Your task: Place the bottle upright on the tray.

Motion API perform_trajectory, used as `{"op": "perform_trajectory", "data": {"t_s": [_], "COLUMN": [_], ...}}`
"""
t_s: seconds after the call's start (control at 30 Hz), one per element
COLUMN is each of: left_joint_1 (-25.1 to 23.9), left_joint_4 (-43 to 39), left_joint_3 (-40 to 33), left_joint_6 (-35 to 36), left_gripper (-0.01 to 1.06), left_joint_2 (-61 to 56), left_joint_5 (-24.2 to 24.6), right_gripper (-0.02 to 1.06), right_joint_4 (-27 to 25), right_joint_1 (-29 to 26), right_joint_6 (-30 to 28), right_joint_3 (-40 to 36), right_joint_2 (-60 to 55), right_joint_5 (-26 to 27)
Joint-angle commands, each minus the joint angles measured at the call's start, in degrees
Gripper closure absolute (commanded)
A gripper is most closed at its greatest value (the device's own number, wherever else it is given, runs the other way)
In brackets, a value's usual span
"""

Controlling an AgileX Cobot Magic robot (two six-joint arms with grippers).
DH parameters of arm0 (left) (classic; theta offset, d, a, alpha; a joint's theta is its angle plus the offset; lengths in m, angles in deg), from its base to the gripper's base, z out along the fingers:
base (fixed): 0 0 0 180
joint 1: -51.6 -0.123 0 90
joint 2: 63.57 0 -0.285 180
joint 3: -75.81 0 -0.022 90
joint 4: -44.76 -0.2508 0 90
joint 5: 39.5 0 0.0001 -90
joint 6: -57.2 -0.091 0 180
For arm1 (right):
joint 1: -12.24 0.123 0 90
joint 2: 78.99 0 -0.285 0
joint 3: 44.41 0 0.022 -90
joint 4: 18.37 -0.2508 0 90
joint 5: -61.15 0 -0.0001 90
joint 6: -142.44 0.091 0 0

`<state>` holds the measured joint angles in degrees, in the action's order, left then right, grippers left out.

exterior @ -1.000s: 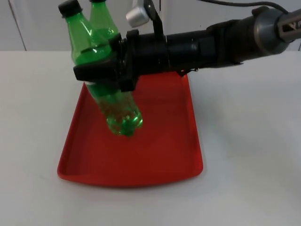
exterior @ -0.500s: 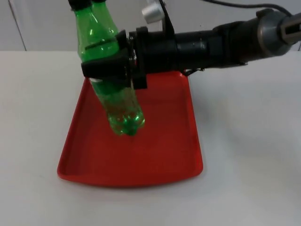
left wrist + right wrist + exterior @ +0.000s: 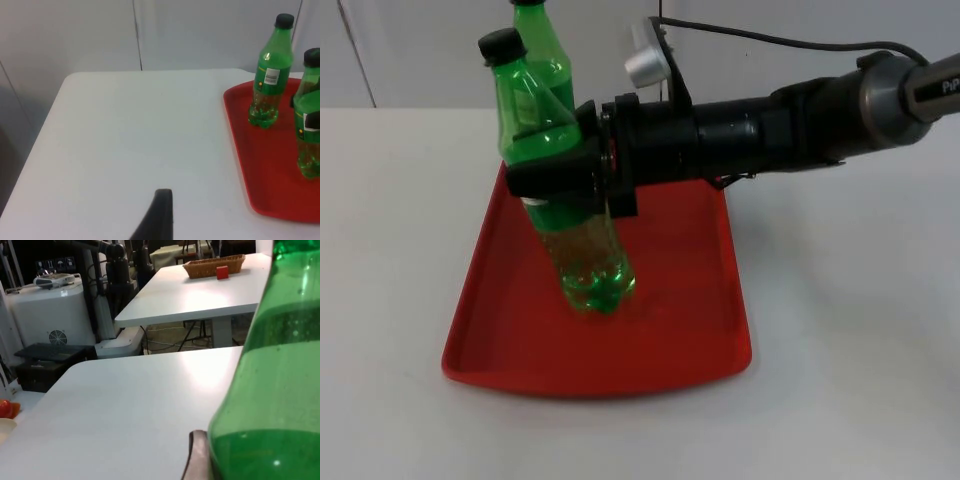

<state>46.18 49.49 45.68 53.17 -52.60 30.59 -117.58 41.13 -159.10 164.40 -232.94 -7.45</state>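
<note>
Green bottle held over the red tray by the right gripper.

The white table carries a red tray. The right gripper reaches in from the side, its fingers clamped on the middle of a green bottle with a black cap, tilted, its base low over or on the tray floor; which one I cannot tell. A second green bottle stands upright at the tray's far end. The left gripper waits above bare table beside the tray; whether its fingers are apart or together I cannot tell.
</note>
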Motion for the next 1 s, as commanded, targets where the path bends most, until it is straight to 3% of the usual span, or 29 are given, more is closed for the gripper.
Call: {"op": "perform_trajectory", "data": {"t_s": [0.0,0.33,0.53,0.7,0.83,0.97], "left_joint_1": [0.23,0.23,0.23,0.23,0.23,0.23], "left_joint_4": [0.82,0.82,0.82,0.82,0.82,0.82], "left_joint_3": [-0.08,-0.08,-0.08,-0.08,-0.08,0.03], "left_joint_6": [-0.22,-0.22,-1.18,-1.18,-1.27,-1.27], "left_gripper": [0.2,0.2,0.2,0.2,0.2,0.2], "left_joint_2": [-0.28,-0.28,-0.28,-0.28,-0.28,-0.28], "left_joint_5": [-0.12,-0.12,-0.12,-0.12,-0.12,-0.12], "right_gripper": [1.05,1.04,1.04,1.04,1.04,0.98], "right_joint_4": [-0.74,-0.74,-0.74,-0.74,-0.74,-0.74], "right_joint_1": [0.12,0.12,0.62,2.9,3.01,2.2], "right_joint_6": [-41.68,-41.28,-47.51,-47.51,-47.35,-44.08], "right_joint_3": [0.18,0.18,0.18,0.18,0.18,0.18], "right_joint_2": [0.36,0.36,0.36,0.22,0.22,0.22], "right_joint_5": [-1.36,0.04,1.59,9.11,5.51,5.5]}}
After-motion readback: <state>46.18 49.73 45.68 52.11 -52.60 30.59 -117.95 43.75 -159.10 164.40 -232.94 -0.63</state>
